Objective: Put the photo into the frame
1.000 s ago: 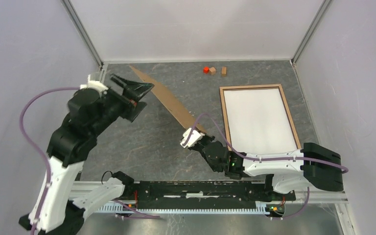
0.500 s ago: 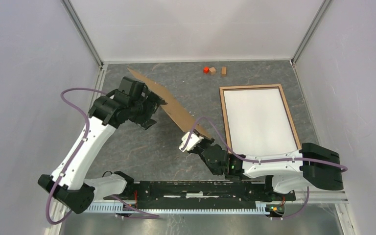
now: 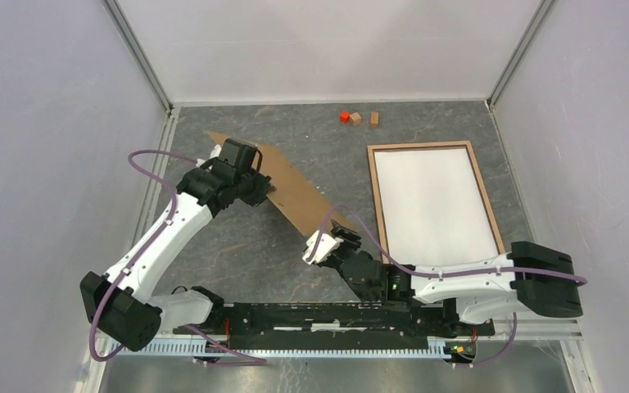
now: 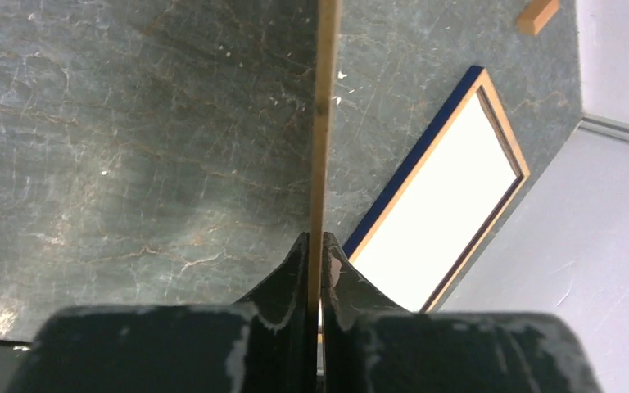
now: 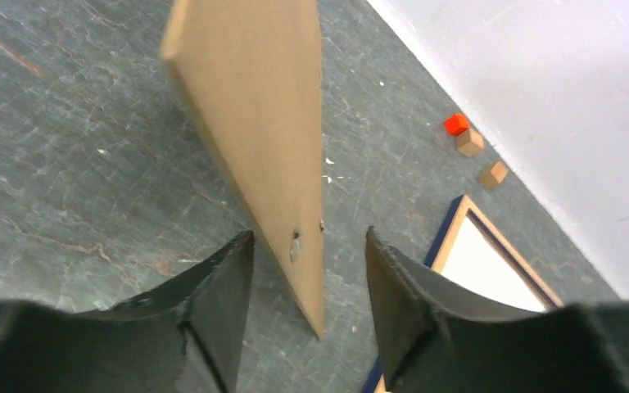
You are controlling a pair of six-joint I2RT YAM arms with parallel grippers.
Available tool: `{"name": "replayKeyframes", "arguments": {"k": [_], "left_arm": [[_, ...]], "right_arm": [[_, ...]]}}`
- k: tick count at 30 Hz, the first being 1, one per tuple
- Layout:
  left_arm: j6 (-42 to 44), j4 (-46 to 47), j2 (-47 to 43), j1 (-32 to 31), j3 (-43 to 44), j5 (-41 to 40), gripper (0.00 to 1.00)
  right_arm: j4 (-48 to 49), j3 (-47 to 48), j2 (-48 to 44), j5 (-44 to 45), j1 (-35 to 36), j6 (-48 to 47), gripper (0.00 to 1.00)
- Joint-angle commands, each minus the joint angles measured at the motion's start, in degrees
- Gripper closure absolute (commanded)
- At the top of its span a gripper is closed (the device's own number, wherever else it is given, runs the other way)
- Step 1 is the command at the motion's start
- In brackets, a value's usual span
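Note:
The frame [image 3: 418, 146] lies flat at the right, light wood up, its blue side [image 4: 414, 168] showing in the left wrist view. A plain white surface [image 3: 434, 201] fills it; the photo's beach print is not in view. A brown backing board [image 3: 295, 190] stands tilted on edge over the middle of the table. My left gripper [image 3: 264, 190] is shut on its long edge [image 4: 322, 123], both fingers pressed flat against it. My right gripper [image 3: 333, 243] is open at the board's near corner [image 5: 262, 115], which hangs between the fingers without touching them.
A red block [image 3: 345, 117] and two small wooden blocks [image 3: 355, 119] [image 3: 373, 119] sit by the back wall. Grey walls close in the left, back and right. The arms' base rail [image 3: 336, 315] runs along the near edge.
My left arm swung in from the left and shut on the board. My right gripper opened, let go of the board's near corner and backed off slightly.

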Motion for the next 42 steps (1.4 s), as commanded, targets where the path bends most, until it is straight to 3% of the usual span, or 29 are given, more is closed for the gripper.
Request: {"name": "replayKeyframes", "arguments": {"k": [1, 4, 9, 13, 15, 17, 22, 26, 31, 36, 42], "left_arm": [[5.4, 4.0, -4.6, 1.4, -2.4, -4.5, 0.98], [8.9, 4.3, -8.7, 3.4, -4.2, -4.6, 0.98], [21.9, 10.3, -17.1, 5.9, -5.8, -2.4, 0.98], [32.9, 23.6, -24.2, 6.1, -7.7, 4.8, 0.98], [35.5, 30.3, -25.3, 6.1, -8.1, 12.8, 0.98], [34.3, 36.7, -23.8, 6.1, -8.2, 21.2, 0.98], [17.0, 58.4, -16.8, 5.9, -15.3, 32.8, 0.98], [7.9, 78.4, -8.9, -1.0, -22.3, 28.7, 0.98], [9.8, 87.5, 5.1, -14.3, -21.2, 17.0, 0.98], [5.4, 95.1, 19.6, -20.1, -17.9, 13.0, 0.98], [1.3, 98.7, 30.6, -23.1, -14.1, 9.7, 0.98]], "right_arm": [[-12.7, 4.8, -7.0, 2.3, 0.9, 10.1, 0.27], [-28.0, 9.9, -13.6, -4.1, 1.0, 17.5, 0.15], [-40.2, 15.0, -26.8, -12.4, 1.0, 19.4, 0.08], [-42.2, 19.6, -32.9, -9.8, 0.9, 17.6, 0.08], [-40.9, 19.7, -34.8, -3.7, 1.0, 16.0, 0.08], [-40.0, 19.6, -36.2, 2.8, 1.0, 16.1, 0.09], [-32.3, 16.0, -41.3, 7.0, 1.0, 13.9, 0.1], [-30.6, 15.2, -43.0, 8.7, 1.0, 12.3, 0.1], [-35.3, 16.7, -42.1, 11.9, 0.9, 14.7, 0.11], [-37.0, 16.0, -43.1, 13.1, 1.0, 16.7, 0.11], [-38.8, 16.2, -44.7, 14.1, 1.0, 16.8, 0.12]]}}
